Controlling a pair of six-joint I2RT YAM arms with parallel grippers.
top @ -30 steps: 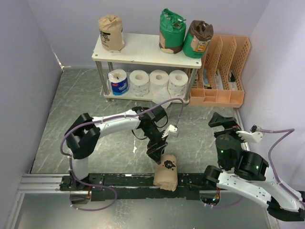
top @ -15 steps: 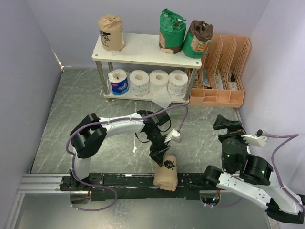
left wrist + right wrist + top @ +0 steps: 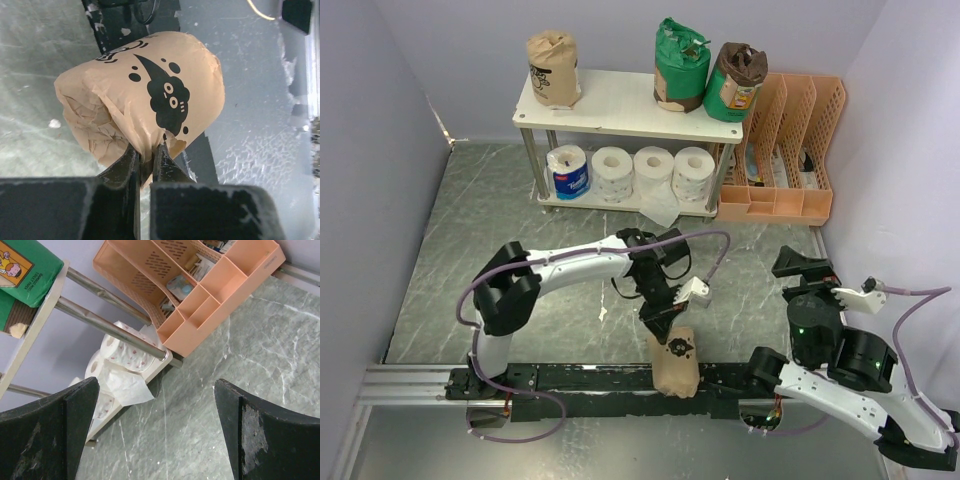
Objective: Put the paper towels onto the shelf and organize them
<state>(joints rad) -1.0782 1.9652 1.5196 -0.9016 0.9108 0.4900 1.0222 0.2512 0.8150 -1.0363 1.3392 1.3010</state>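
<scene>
The tan-wrapped roll lies on its side at the near edge of the surface, across the black rail. Its long axis runs near-to-far, gathered end toward the shelf. The left pincer pinches that gathered wrap. The right pincer hangs spread wide, well apart. Bare board shows between the shelf-top tan roll and the green rolls.

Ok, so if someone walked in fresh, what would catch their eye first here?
Probably the tan-wrapped roll with a black cartoon print, at the near edge of the table, with the left fingers pinching its wrapper. Next, the shelf at the back: three wrapped rolls on top, a row of four below, and the orange file rack to its right.
</scene>
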